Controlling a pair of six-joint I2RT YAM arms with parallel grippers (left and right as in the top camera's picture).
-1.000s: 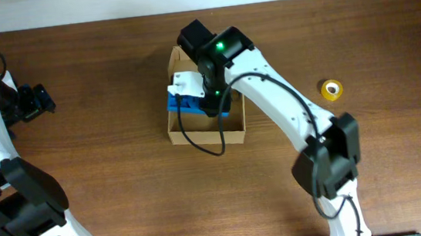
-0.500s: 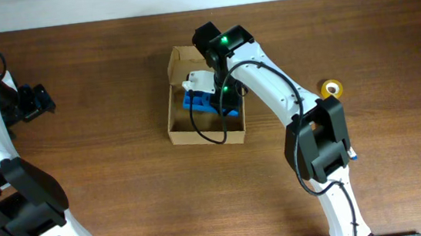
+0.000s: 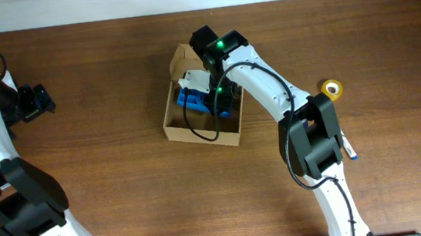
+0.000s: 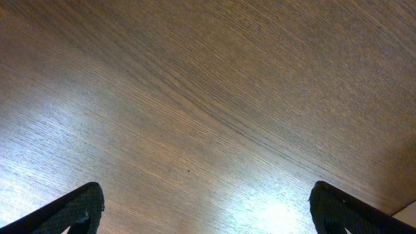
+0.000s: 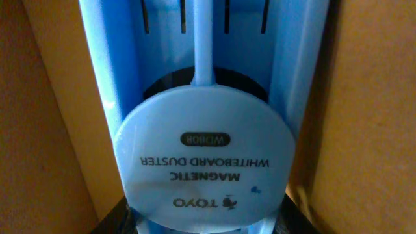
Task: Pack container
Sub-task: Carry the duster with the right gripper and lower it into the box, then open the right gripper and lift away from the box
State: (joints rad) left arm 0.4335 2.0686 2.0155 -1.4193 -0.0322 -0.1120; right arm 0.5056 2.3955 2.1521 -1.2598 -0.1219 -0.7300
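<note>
The container (image 3: 199, 134), a tan cardboard box, sits at the table's middle, slightly skewed, with its flap (image 3: 181, 57) up at the back. A blue magnetic whiteboard duster (image 3: 191, 98) lies inside it. My right gripper (image 3: 213, 91) reaches down into the box. In the right wrist view its dark fingertips press both sides of the duster (image 5: 207, 149), between the box walls (image 5: 370, 117). My left gripper (image 3: 38, 100) is at the far left, open and empty, and its wrist view (image 4: 207, 209) shows bare wood and a corner of the box.
A yellow tape roll (image 3: 332, 89) lies on the table to the right of the box. A marker (image 3: 347, 149) lies by the right arm's lower link. The table's back edge runs along the top.
My right gripper has moved down into the box with the duster. The box has turned and shifted slightly left. The left arm has not moved.
</note>
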